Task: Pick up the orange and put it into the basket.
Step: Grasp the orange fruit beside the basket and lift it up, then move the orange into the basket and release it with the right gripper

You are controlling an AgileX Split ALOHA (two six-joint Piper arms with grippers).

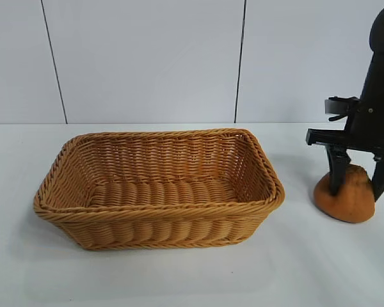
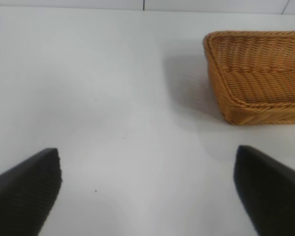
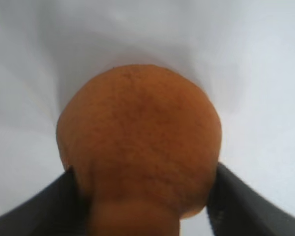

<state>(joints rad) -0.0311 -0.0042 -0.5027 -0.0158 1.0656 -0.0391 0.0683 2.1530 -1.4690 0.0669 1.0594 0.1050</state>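
The orange (image 1: 347, 206) rests on the white table to the right of the basket (image 1: 160, 215); it fills the right wrist view (image 3: 137, 132). My right gripper (image 1: 360, 184) comes down over it from above, one black finger pressed on each side, closing on the orange, as the right wrist view (image 3: 145, 171) shows too. The orange still touches the table. The basket is golden tan wicker and holds nothing. My left gripper (image 2: 147, 151) is open and empty over bare table, with the basket's corner (image 2: 221, 101) ahead of it; it is out of the exterior view.
The white table (image 1: 179, 281) runs back to a white panelled wall (image 1: 147, 57). A gap of bare table lies between the basket's right rim and the orange.
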